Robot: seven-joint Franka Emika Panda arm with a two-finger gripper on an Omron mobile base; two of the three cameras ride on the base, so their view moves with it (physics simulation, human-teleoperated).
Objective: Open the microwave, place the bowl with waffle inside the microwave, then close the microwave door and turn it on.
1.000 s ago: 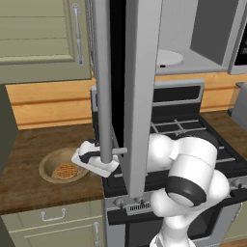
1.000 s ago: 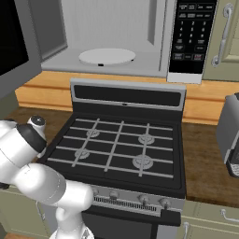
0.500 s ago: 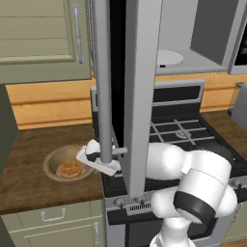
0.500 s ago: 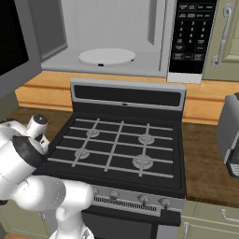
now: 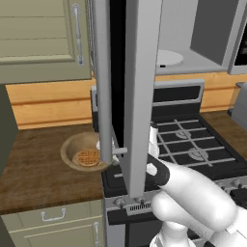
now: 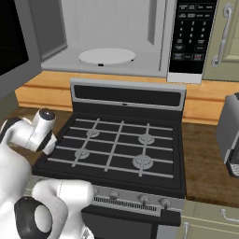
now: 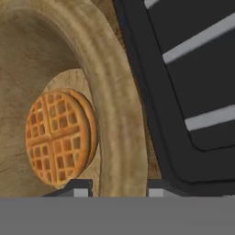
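Observation:
The tan bowl point(image 5: 77, 150) is held above the wooden counter left of the stove, with the round waffle point(image 5: 88, 157) lying flat on its floor. In the hand view my gripper point(image 7: 117, 188) is closed on the bowl's thick rim point(image 7: 120, 137): one fingertip point(image 7: 77, 188) is inside near the waffle point(image 7: 58, 140), the other outside by the stove edge. The microwave point(image 6: 112, 32) stands open, showing its white turntable point(image 6: 106, 56) and dark button panel point(image 6: 189, 37). The microwave door point(image 5: 140, 87) swings out edge-on and hides most of my hand in the left base view.
The black gas stove point(image 6: 119, 144) lies right beside the bowl, its raised edge point(image 7: 183, 114) close to my outer finger. A grey toaster point(image 6: 231, 135) stands at the counter's right. Olive cabinets point(image 5: 43, 38) hang above the bowl.
My arm has folded lower and the hand has lifted the bowl by its rim and carried it right toward the stove. The microwave door stays where it was.

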